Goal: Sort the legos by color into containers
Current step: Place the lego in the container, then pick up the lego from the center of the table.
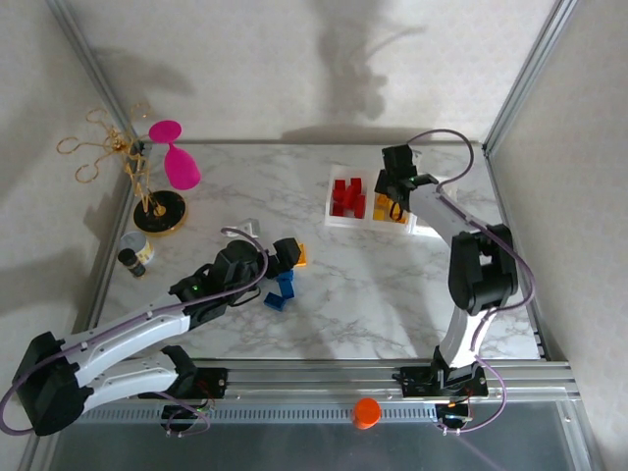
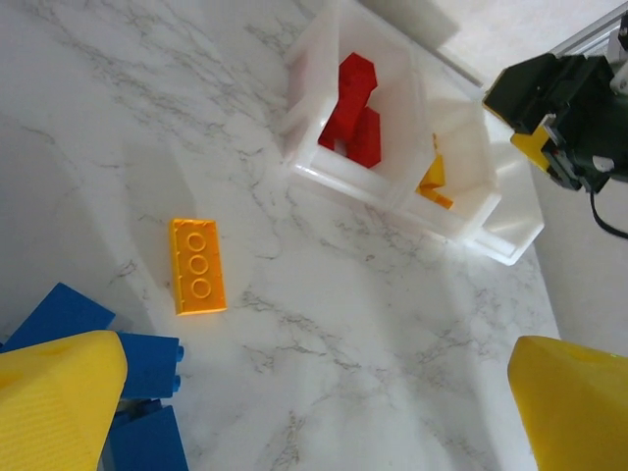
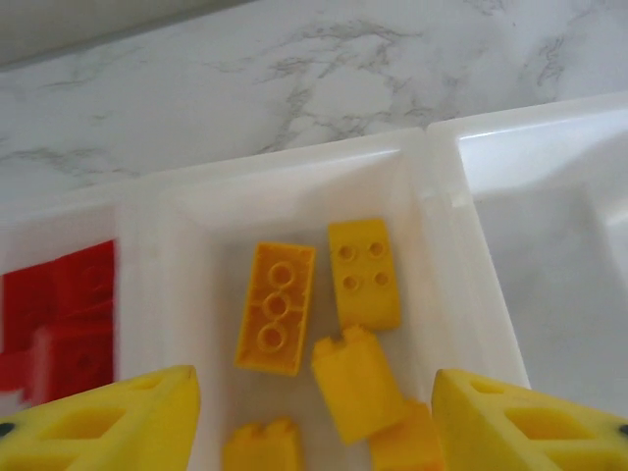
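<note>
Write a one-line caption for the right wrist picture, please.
Open right gripper hovers over the middle bin of yellow legos, with red legos in the neighbouring bin.

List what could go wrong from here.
1. The blue bricks lie bunched by the open left gripper; closing may grab two or knock the loose yellow brick away.
2. The open right gripper hangs over the middle bin; bringing blue bricks to the empty end bin beside it risks the grippers colliding.
</note>
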Robot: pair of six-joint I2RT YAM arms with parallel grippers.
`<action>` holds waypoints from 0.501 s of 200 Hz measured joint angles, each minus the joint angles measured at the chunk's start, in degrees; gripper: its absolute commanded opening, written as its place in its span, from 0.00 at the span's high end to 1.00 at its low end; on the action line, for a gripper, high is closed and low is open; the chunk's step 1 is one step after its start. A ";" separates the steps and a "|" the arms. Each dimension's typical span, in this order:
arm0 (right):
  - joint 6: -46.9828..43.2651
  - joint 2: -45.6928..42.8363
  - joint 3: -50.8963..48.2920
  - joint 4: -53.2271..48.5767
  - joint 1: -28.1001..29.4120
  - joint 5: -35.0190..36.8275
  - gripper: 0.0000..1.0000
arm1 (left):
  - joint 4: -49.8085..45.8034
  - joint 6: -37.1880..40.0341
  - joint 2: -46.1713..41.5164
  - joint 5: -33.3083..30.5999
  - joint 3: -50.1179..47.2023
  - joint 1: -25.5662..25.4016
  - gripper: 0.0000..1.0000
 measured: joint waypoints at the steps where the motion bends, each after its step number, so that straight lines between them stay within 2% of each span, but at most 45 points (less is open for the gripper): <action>1: 0.02 -0.20 -0.11 -0.02 0.09 -0.04 0.34 | 0.00 0.00 -0.07 0.00 0.00 0.00 0.00; 44: 1.62 -10.05 -7.76 0.17 9.40 -1.07 0.28 | -1.14 -0.15 -6.40 -0.83 -1.55 0.00 0.00; 100: 7.56 -11.96 -14.01 0.20 22.18 -1.46 0.22 | -6.64 -2.23 -14.78 -4.11 -6.51 0.02 0.00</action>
